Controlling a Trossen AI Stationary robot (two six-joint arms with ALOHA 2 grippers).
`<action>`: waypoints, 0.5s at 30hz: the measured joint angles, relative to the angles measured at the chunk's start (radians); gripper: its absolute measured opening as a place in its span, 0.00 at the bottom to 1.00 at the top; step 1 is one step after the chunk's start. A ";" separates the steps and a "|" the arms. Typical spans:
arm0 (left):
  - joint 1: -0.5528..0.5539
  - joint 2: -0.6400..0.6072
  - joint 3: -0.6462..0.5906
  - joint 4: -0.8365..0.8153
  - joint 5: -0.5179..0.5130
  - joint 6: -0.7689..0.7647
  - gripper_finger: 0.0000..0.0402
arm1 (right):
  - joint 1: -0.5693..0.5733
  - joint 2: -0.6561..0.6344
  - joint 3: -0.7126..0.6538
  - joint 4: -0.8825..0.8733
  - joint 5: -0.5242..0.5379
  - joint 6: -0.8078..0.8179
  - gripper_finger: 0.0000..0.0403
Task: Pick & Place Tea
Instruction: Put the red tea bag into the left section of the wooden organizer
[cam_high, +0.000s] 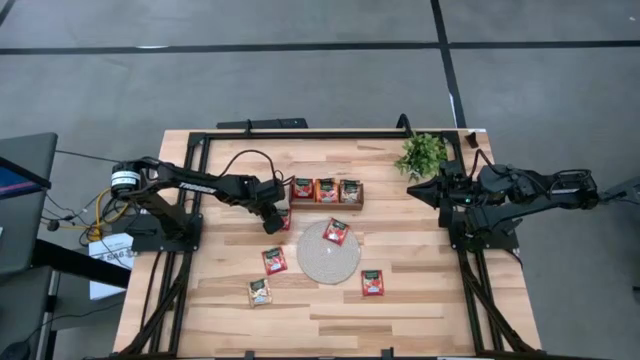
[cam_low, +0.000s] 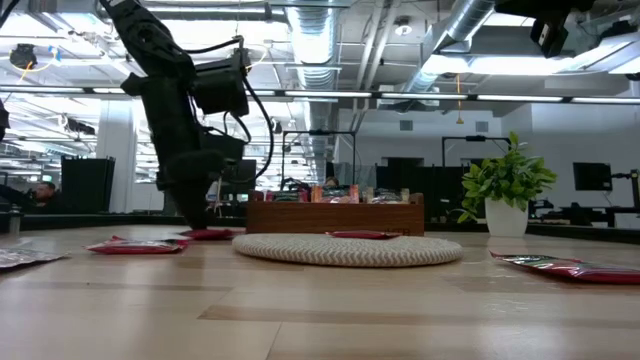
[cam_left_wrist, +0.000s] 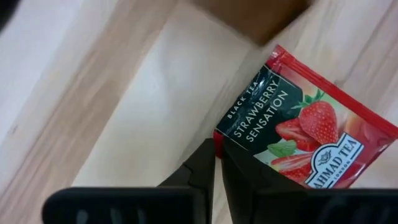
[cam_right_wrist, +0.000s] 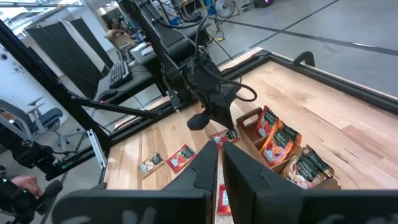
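Wooden table (cam_high: 420, 300) in an open-plan room: left gripper (cam_high: 274, 222), lowered beside the wooden tray (cam_high: 327, 203), pinches a strawberry tea sachet's (cam_left_wrist: 311, 140) corner for lifting; right gripper (cam_high: 415, 189) waits closed near the potted plant (cam_high: 422, 154).

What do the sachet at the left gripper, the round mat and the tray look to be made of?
The sachet looks like glossy printed foil or coated paper: sheen, crisp lettering, sealed red edge. The left gripper is shut on its corner. The round mat seems woven fibre or cord, matte and ribbed in the low view. The tray looks like brown wood, smooth, possibly stained.
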 joint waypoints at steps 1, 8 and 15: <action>0.000 -0.004 -0.001 -0.014 0.000 0.000 0.05 | 0.000 0.000 0.000 0.000 0.000 0.000 0.04; 0.000 -0.010 0.002 -0.086 0.024 0.000 0.05 | 0.000 0.000 0.000 0.000 0.000 0.000 0.04; 0.001 -0.012 0.003 -0.104 0.067 -0.022 0.03 | 0.000 0.000 0.000 0.000 0.000 0.000 0.04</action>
